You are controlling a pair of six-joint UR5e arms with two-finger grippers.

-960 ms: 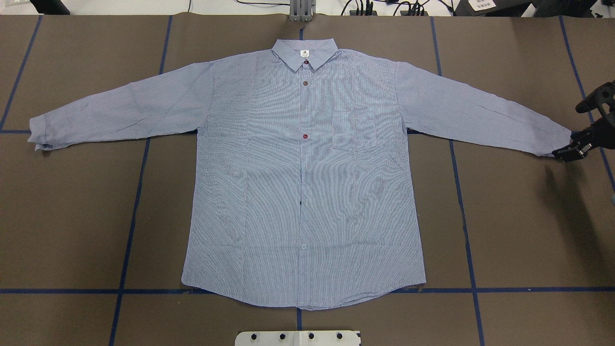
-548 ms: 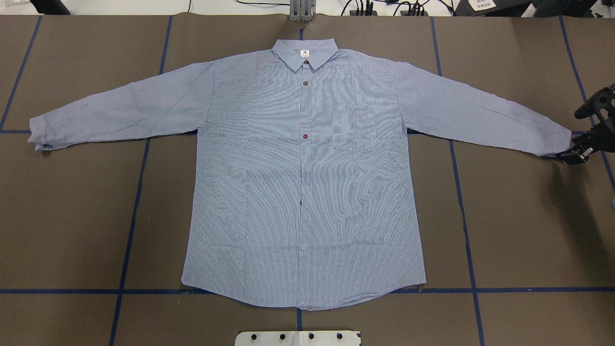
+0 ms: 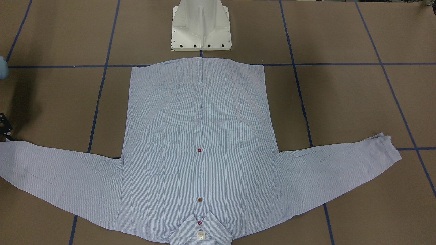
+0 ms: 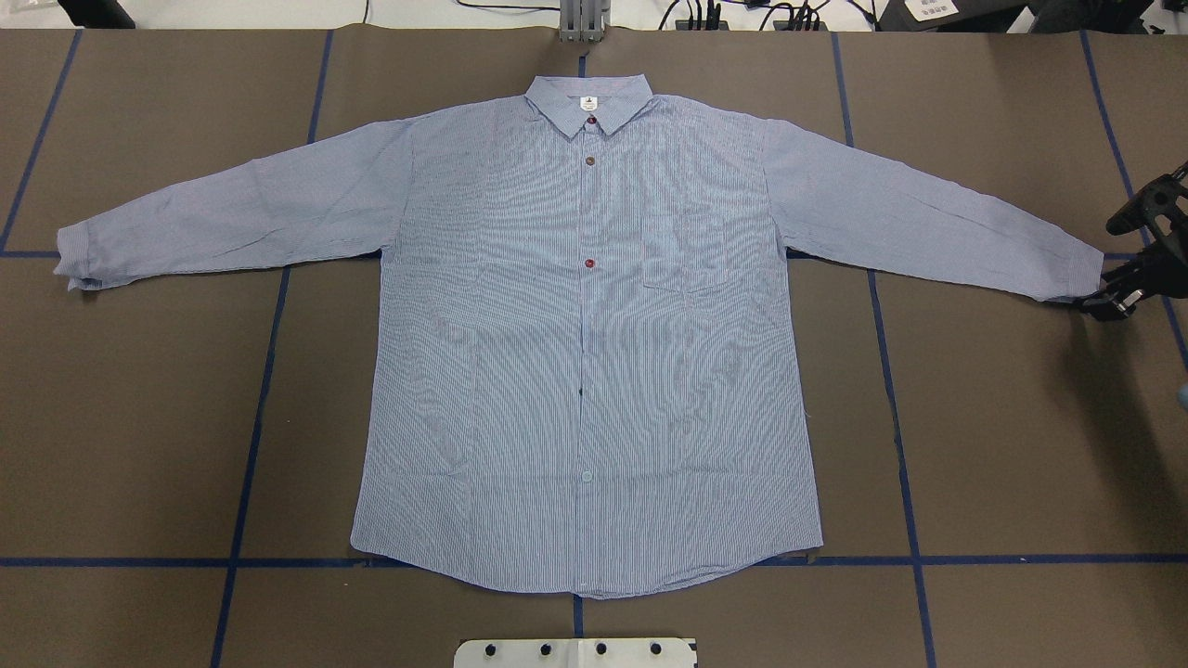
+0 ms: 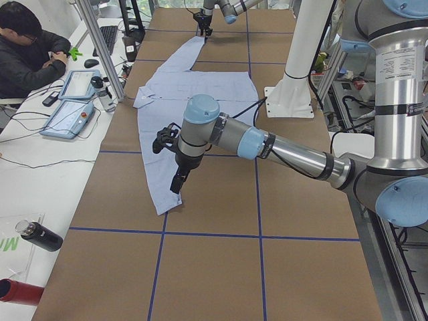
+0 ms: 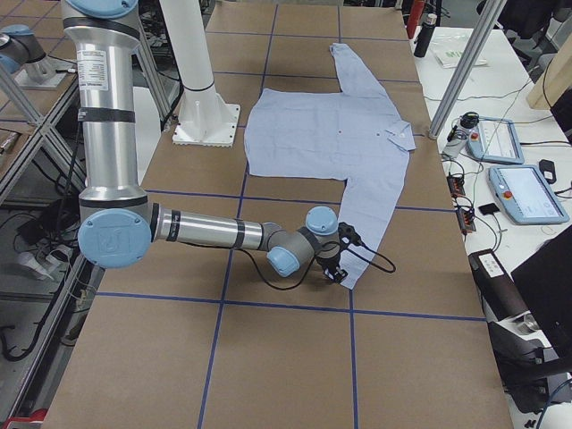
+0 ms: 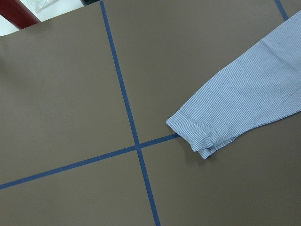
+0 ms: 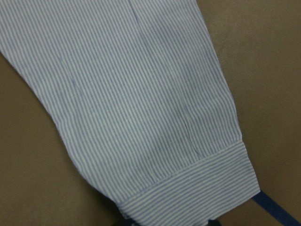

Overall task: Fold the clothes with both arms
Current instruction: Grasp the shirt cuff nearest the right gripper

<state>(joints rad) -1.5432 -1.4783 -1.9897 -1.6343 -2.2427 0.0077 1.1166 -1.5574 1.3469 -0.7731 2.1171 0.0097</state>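
Note:
The light blue striped shirt (image 4: 585, 371) lies flat and face up on the brown table, buttoned, with both sleeves spread out. My right gripper (image 4: 1106, 301) is low at the end of the right sleeve's cuff (image 4: 1077, 274). In the right wrist view the cuff (image 8: 197, 188) fills the frame, with dark fingertips (image 8: 124, 221) apart at its edge, so the gripper is open. My left gripper (image 5: 176, 184) hovers high above the table, out beyond the left cuff (image 7: 193, 132). It shows only in the exterior left view, so I cannot tell whether it is open or shut.
The white pedestal base (image 3: 201, 27) stands just behind the shirt's hem. Blue tape lines (image 4: 251, 436) cross the table. An operator (image 5: 27, 53) sits at a side desk with teach pendants (image 6: 527, 192). Bottles (image 5: 37, 235) lie there too.
My right gripper has shifted slightly outward and lower at the right cuff's end. The shirt has not moved.

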